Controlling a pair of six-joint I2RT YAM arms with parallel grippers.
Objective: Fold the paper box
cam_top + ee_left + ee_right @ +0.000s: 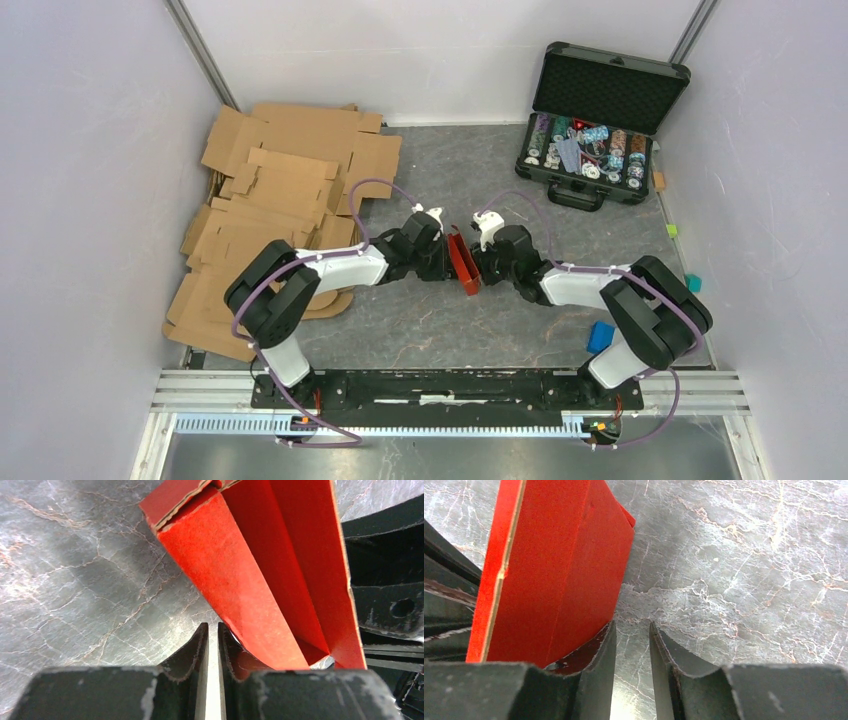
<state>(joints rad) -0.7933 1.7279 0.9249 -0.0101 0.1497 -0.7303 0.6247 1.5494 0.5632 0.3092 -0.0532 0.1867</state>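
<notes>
Left gripper [213,627], nearly closed, at 9 o'clock and right gripper [632,627], slightly parted, at 3: both empty, we brace the paper box [463,262] upright.

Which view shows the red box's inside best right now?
Left wrist: it looks into the box, showing the inner walls and a corner fold. Right wrist shows only its outer face; top external shows it small, standing on edge.
</notes>
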